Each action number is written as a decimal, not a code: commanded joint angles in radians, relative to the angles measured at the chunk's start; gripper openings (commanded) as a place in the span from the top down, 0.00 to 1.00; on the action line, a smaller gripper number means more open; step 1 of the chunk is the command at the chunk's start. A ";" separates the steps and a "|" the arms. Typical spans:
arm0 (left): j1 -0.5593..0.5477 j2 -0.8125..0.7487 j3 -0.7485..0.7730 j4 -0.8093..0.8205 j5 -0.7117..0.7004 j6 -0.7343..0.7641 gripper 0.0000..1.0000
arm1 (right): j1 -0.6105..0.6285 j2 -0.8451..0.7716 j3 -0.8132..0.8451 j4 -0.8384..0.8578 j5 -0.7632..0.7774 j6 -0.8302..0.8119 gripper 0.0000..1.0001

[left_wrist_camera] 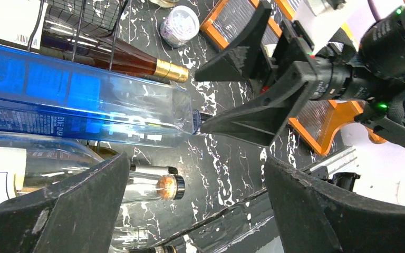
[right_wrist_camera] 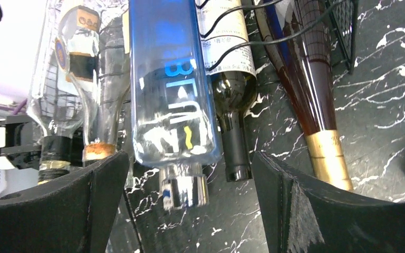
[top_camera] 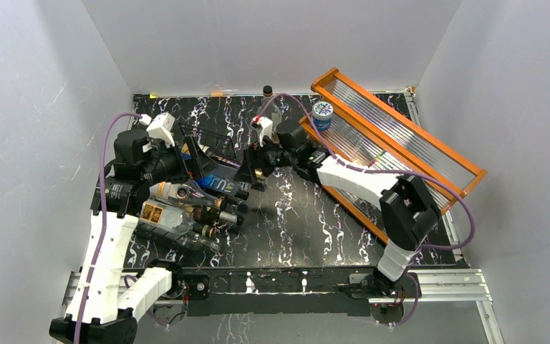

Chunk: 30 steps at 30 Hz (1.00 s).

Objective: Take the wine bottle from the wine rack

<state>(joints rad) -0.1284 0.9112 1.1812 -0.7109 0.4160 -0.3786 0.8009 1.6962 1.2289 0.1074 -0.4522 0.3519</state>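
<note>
Several bottles lie side by side in the black wire wine rack [right_wrist_camera: 231, 50], necks toward the right arm. A blue glass bottle [right_wrist_camera: 171, 95] with a silver cap sits in the middle. Beside it lies a dark wine bottle [right_wrist_camera: 234, 105] with a white label and a black neck. Further right is a brown bottle [right_wrist_camera: 316, 110] with a gold foil neck. My right gripper [right_wrist_camera: 190, 211] is open just short of the blue bottle's cap, touching nothing. My left gripper [left_wrist_camera: 195, 211] hangs open over the clear bottles' necks [left_wrist_camera: 153, 187], holding nothing. The right gripper [left_wrist_camera: 200, 100] faces the blue bottle [left_wrist_camera: 84, 105].
An orange wood-framed shelf [top_camera: 401, 136] with ribbed clear panels leans at the back right, with a blue jar [top_camera: 322, 113] on it. Clear bottles [top_camera: 175, 215] lie at the front left. A clear bottle with a dark cap [top_camera: 267, 90] stands by the back wall. A metal rail [top_camera: 430, 283] lines the near edge.
</note>
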 commanded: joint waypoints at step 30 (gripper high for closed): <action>-0.003 0.008 0.038 -0.005 0.016 -0.008 0.02 | 0.090 0.252 0.251 0.079 -0.114 -0.049 0.26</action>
<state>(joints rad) -0.1284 0.9352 1.1870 -0.7116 0.4297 -0.3786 0.8860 1.9480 1.4147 0.1238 -0.5289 0.2867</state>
